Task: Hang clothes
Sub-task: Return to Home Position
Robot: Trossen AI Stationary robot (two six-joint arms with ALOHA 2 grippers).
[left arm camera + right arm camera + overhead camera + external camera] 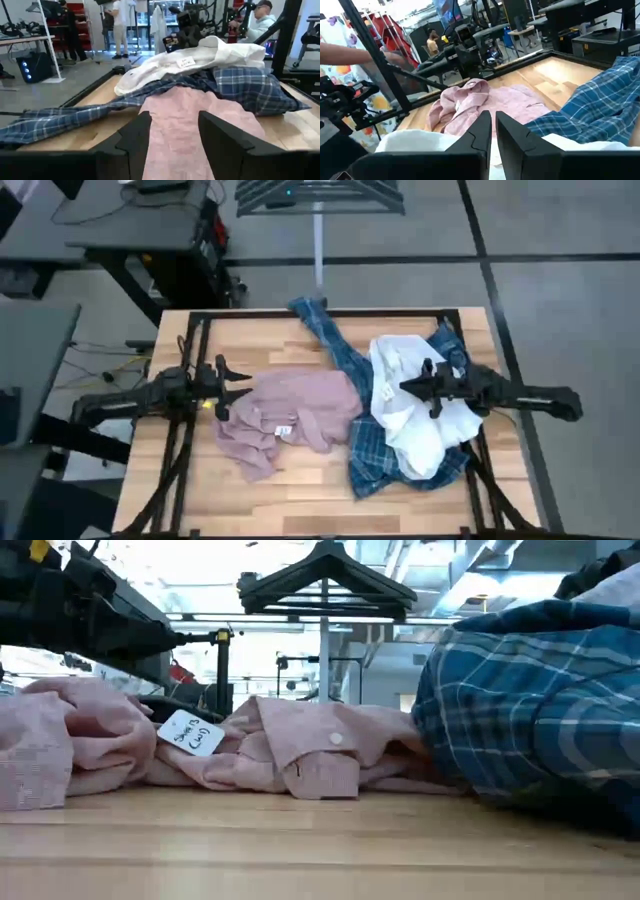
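Homing tip: rise straight up so left pincer point(174, 122), spread over pink shirt point(200, 100), and right pincer point(493, 120), pressed together, snag nothing.

A handwritten paper tag point(190, 733) is pinned on the pink shirt point(300, 755); it seems to read "Shirt 3 (W1)". Writing on the white shirt's point(210, 52) tag point(186, 62) cannot be read.
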